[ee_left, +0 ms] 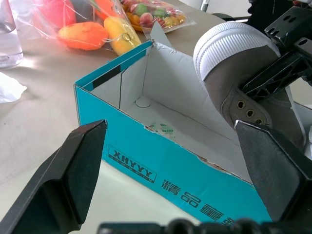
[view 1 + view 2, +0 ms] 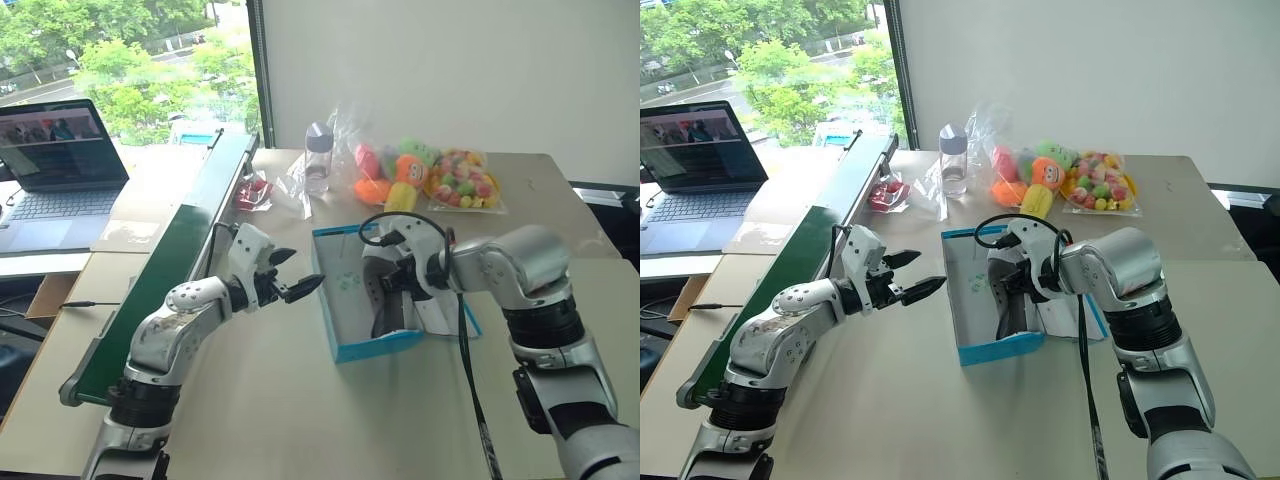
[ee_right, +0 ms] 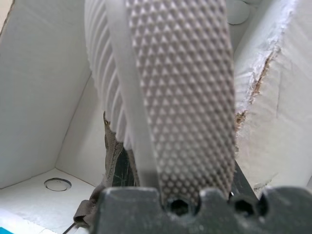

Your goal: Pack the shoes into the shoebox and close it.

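The shoe (image 1: pixel 243 83), 1 grey sneaker with a pale ribbed sole, is clenched in the right end effector (image 2: pixel 395 275) and hangs partly inside the open blue shoebox (image 2: pixel 372 345) on the counter (image 2: pixel 290 410). The left end effector (image 2: pixel 290 275), fingers spread and empty, hovers just beside the shoebox's left wall.

The beige tabletop (image 2: pixel 290 400) carries the open blue shoebox (image 2: pixel 365 345) near its middle. Toward the far edge lie a clear water bottle (image 2: pixel 318 158), bagged plush toys (image 2: pixel 395 175) and a bag of colourful balls (image 2: pixel 463 181).
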You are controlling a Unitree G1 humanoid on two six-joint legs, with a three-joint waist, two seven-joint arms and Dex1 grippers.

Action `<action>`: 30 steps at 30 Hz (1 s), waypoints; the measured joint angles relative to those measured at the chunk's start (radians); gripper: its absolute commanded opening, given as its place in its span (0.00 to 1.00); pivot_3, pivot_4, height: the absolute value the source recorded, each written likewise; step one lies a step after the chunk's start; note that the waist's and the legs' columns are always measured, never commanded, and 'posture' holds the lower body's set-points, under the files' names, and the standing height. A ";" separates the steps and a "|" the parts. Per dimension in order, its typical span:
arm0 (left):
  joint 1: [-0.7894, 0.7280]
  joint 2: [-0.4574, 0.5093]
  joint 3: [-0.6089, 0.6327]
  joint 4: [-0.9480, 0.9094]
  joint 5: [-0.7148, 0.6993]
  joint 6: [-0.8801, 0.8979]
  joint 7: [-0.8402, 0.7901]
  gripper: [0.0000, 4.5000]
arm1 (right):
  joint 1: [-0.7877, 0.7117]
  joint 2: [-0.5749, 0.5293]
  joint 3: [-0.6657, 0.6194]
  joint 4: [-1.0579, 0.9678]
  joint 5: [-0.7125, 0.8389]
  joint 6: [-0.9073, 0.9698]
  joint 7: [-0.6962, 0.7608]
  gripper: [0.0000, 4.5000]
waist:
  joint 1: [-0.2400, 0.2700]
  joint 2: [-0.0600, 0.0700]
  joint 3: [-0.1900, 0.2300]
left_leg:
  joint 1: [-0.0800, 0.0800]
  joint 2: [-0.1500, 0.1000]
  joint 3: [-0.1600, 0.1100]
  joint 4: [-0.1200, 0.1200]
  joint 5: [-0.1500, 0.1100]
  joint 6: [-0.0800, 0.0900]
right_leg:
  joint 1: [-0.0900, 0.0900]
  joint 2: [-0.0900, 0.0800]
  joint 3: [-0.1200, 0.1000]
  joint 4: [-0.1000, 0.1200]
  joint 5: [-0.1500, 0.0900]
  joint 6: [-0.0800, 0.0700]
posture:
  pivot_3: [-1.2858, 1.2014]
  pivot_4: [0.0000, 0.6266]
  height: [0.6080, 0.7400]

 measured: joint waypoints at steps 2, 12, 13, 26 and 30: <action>0.008 -0.013 -0.007 -0.010 0.005 -0.004 0.008 1.00 | -0.028 0.000 0.034 0.054 -0.031 -0.032 0.001 0.07 | -0.002 0.000 0.000 | 0.000 0.000 0.000 0.000 0.000 0.000 | 0.000 0.000 0.000 0.000 0.000 0.000 | 0.52 0.24 1.00; 0.053 -0.011 0.004 -0.097 0.011 0.019 0.050 1.00 | -0.018 -0.006 0.268 0.244 -0.225 -0.386 0.109 0.29 | -0.002 -0.009 -0.006 | 0.004 0.001 0.000 0.002 0.000 0.000 | 0.004 0.000 0.000 -0.001 0.000 0.000 | 0.52 0.24 1.00; 0.056 -0.010 0.006 -0.107 0.010 0.026 0.052 1.00 | -0.015 0.003 0.267 0.251 -0.235 -0.400 0.112 0.36 | -0.003 -0.009 -0.006 | 0.004 0.001 0.000 0.002 0.000 0.000 | 0.004 0.000 0.000 -0.001 -0.001 -0.002 | 0.52 0.24 1.00; 0.038 -0.003 0.014 -0.120 0.004 0.047 0.058 1.00 | -0.014 0.126 0.163 0.168 -0.250 -0.261 0.110 0.99 | -0.002 -0.006 -0.004 | -0.001 0.000 0.000 0.000 0.001 0.000 | -0.001 0.000 0.000 0.001 0.000 0.000 | 0.52 0.24 1.00; 0.031 0.000 0.017 -0.113 0.004 0.047 0.055 1.00 | -0.075 0.150 0.079 0.067 -0.251 -0.208 0.076 0.99 | -0.001 -0.006 -0.004 | 0.000 0.000 -0.001 0.000 0.001 0.000 | -0.001 0.000 0.000 0.001 0.000 0.000 | 0.52 0.24 1.00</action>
